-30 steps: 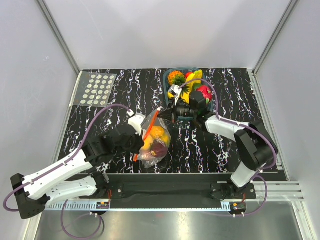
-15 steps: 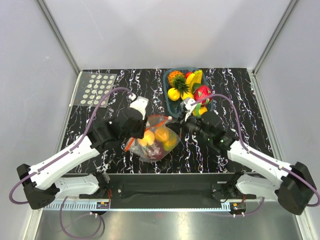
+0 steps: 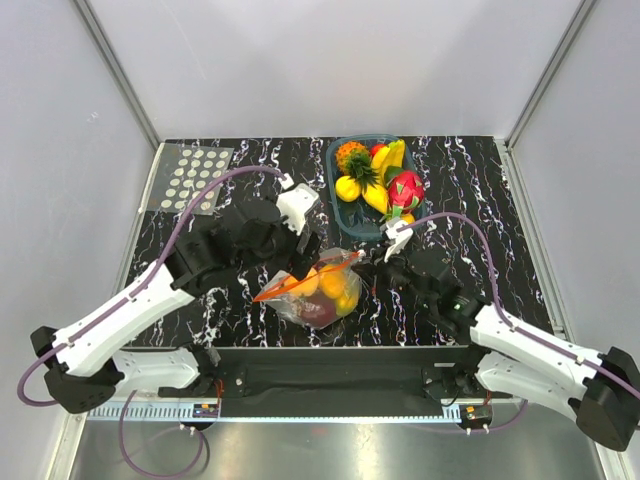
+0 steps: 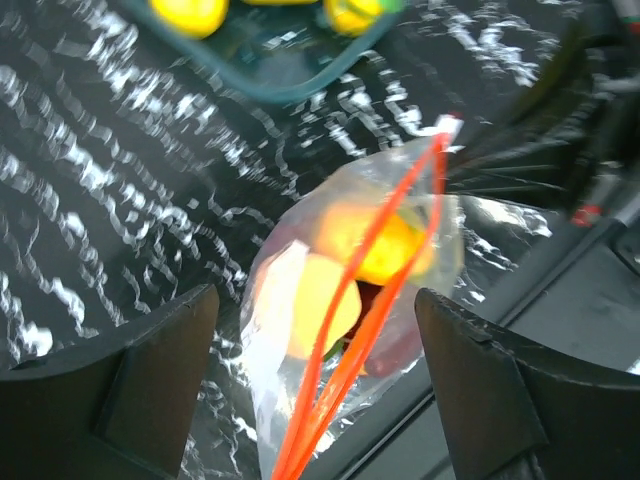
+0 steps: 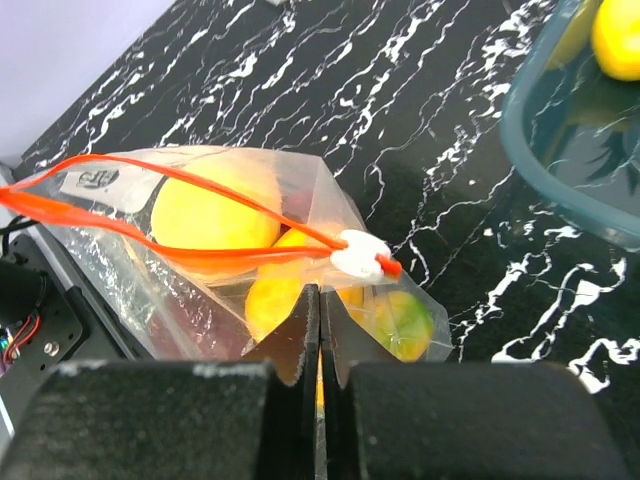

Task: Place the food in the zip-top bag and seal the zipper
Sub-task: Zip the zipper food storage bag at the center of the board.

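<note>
The clear zip-top bag (image 3: 312, 292) lies near the table's front edge. It holds round orange and yellow food (image 3: 328, 285) and a dark red-purple piece (image 3: 318, 312). Its red-orange zipper (image 3: 303, 280) runs from the low left up to a white slider (image 5: 358, 262). My right gripper (image 3: 371, 262) is shut, and its tips pinch the bag film just under the slider (image 5: 320, 295). My left gripper (image 4: 315, 300) hangs open above the bag and touches nothing. The zipper (image 4: 380, 280) shows between its fingers (image 4: 170, 350).
A dark teal tray (image 3: 338, 208) at the back holds more toy fruit (image 3: 375, 180), and its rim (image 5: 535, 150) is right of the bag. A clear sheet with white dots (image 3: 195, 178) lies at the far left. The arms' black base rail (image 3: 330, 375) runs just in front of the bag.
My left gripper opened, let go of the zipper's low end and rose toward the back. The right arm swung to the near right, taking the bag's slider end with it.
</note>
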Available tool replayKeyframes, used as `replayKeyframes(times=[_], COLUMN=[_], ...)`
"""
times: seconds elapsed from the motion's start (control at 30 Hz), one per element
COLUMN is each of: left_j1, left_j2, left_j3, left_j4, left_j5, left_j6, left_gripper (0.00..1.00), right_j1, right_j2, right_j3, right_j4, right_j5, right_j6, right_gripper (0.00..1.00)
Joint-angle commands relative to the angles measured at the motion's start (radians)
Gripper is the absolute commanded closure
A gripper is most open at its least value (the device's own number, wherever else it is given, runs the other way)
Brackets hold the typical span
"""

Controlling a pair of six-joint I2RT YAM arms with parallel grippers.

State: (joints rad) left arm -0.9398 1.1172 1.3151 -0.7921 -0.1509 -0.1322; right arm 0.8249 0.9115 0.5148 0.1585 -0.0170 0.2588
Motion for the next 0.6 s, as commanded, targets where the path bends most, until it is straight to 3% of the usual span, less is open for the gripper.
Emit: replayKeyframes(times=[0.0, 0.4, 0.57], left_j1=[-0.001, -0.005, -0.01], left_j2=[0.059, 0.254, 0.242], left_j3=[0.09, 0.139, 0.107], left_j4=[0.002, -0.01, 0.025], left_j5=[0.177, 0.205, 0.295], left_j6=[0.117, 0.224, 0.21], left_gripper=[0.14, 0.14, 0.16], right_j1=[0.008, 0.008, 0.008], right_j2=[-0.048, -0.082, -0.082], right_j3=[0.008, 0.079, 0.085], right_j4=[-0.008, -0.08, -0.085], right_j5=[0.06, 0.042, 0.043], right_j6=[0.004, -0.009, -0.007], right_gripper=[1.0, 1.0, 1.0])
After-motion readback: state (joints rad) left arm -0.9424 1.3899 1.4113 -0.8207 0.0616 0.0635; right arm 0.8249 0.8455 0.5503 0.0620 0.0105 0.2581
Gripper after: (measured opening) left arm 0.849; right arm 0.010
